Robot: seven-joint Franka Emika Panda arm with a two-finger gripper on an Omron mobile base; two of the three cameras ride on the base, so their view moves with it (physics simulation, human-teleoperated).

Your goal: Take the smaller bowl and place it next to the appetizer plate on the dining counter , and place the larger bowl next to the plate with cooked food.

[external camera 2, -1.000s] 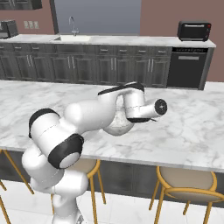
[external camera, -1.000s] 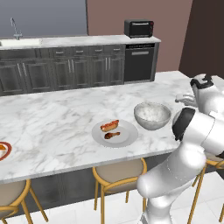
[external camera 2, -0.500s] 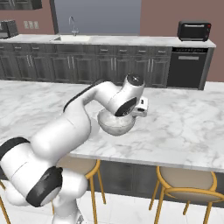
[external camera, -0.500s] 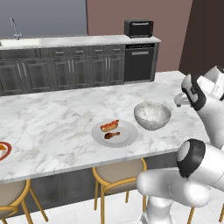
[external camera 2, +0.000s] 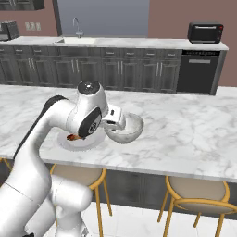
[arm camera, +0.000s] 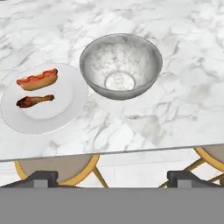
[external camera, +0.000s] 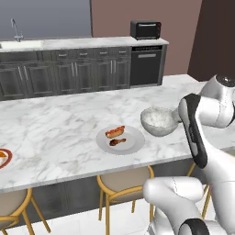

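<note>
The larger bowl (external camera: 158, 121) (external camera 2: 125, 128) (arm camera: 121, 65), grey-white marbled, stands upright and empty on the dining counter (external camera: 59, 124) (external camera 2: 185, 125). It sits just right of the plate with cooked food (external camera: 120, 139) (arm camera: 43, 103), which the arm partly hides in the right base view (external camera 2: 76, 141). The appetizer plate (external camera: 3, 158) shows at the left edge, cut off. My gripper (arm camera: 112, 177) is open and holds nothing. It hangs above the counter's front edge, apart from the bowl, with both fingertips (arm camera: 43, 177) low in the hand view. The smaller bowl is out of view.
Round wooden stools (external camera: 124, 183) (external camera 2: 196, 196) stand under the counter's front edge. Behind it runs a dark cabinet worktop with a sink (external camera 2: 76, 39) and a toaster oven (external camera: 145, 30). My own arm (external camera: 202, 128) crosses the counter's right end.
The arm has swung round and the hand has come in closer to the larger bowl from the right. The bowl and the plates have stayed put.
</note>
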